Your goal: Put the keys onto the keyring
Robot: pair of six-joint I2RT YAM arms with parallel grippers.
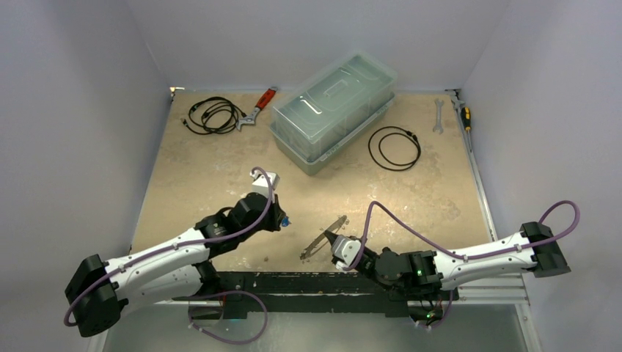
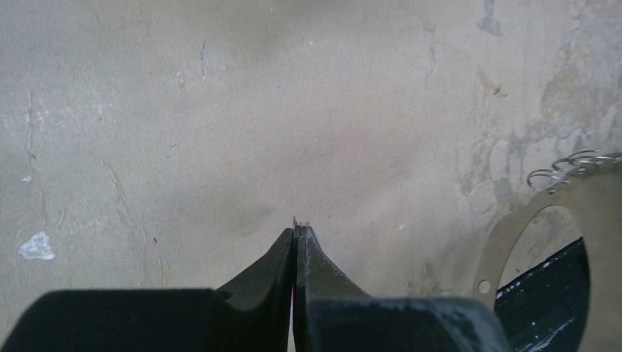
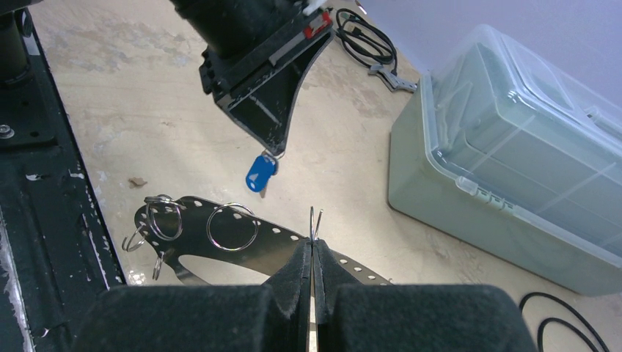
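Observation:
The keyring (image 3: 282, 246) is a flat perforated metal hoop with small split rings (image 3: 232, 226) along its rim, held up by my right gripper near the table's front edge (image 1: 320, 238). My right gripper (image 3: 313, 243) is shut at the hoop's rim, and a thin wire loop sticks up between its fingertips. A blue-headed key (image 3: 260, 174) hangs from the shut tips of my left gripper (image 3: 276, 150), just left of the hoop and above the table (image 1: 282, 218). In the left wrist view a sliver of metal pokes out between the fingertips (image 2: 295, 229), and the keyring (image 2: 506, 231) shows at the right edge. No other keys show.
A clear lidded plastic box (image 1: 334, 110) stands at the back centre. Black cable coils lie at the back left (image 1: 213, 114) and to the right of the box (image 1: 394, 147). A red-handled wrench (image 1: 258, 108), a spanner (image 1: 438, 116) and a screwdriver (image 1: 463, 114) lie along the back.

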